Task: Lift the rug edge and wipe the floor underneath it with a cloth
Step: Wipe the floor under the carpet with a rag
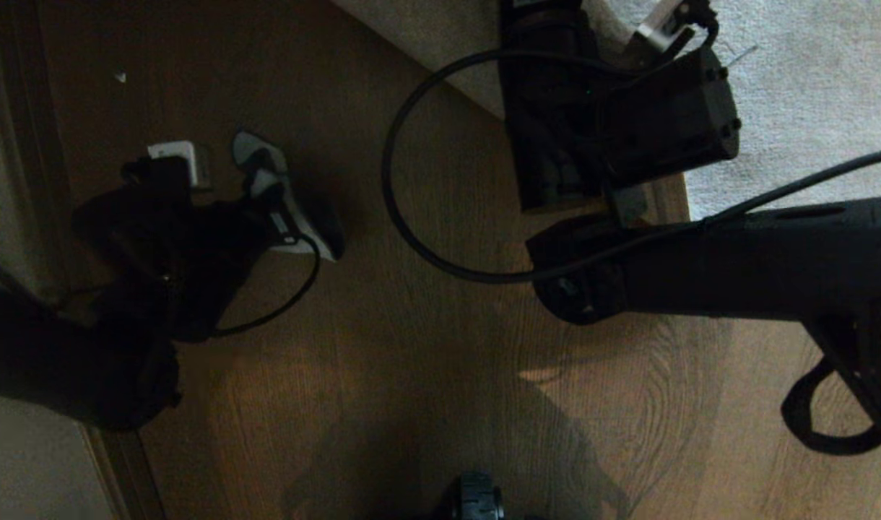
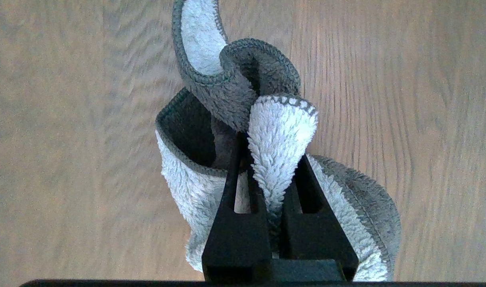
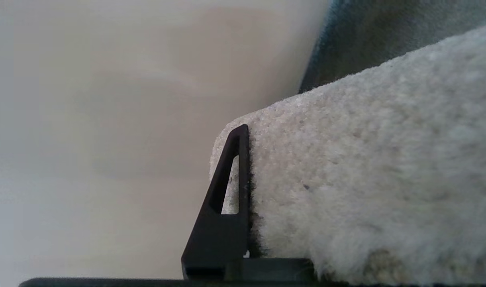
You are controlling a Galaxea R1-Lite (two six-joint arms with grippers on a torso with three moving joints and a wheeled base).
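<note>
The cloth (image 2: 281, 131), fluffy white with a grey back and grey hem, hangs bunched over the brown wood-grain floor (image 2: 67, 139). My left gripper (image 2: 271, 159) is shut on one of its folds. In the head view this gripper (image 1: 263, 206) and the cloth (image 1: 300, 231) hover over the floor (image 1: 411, 361) at the left. The grey-beige rug (image 1: 809, 94) fills the top right. My right arm (image 1: 556, 130) reaches across its border. My right gripper (image 3: 263, 151) is shut on the rug edge (image 3: 346, 167), held up off the floor; one black finger (image 3: 227, 207) shows, the other is hidden behind the pile.
A black cable (image 1: 393, 180) loops over the floor between the arms. A pale wall with a dark strip (image 1: 7, 180) runs down the left side. A part of my base (image 1: 478, 498) shows at the bottom. A blue-grey surface (image 3: 386, 32) lies beyond the lifted rug.
</note>
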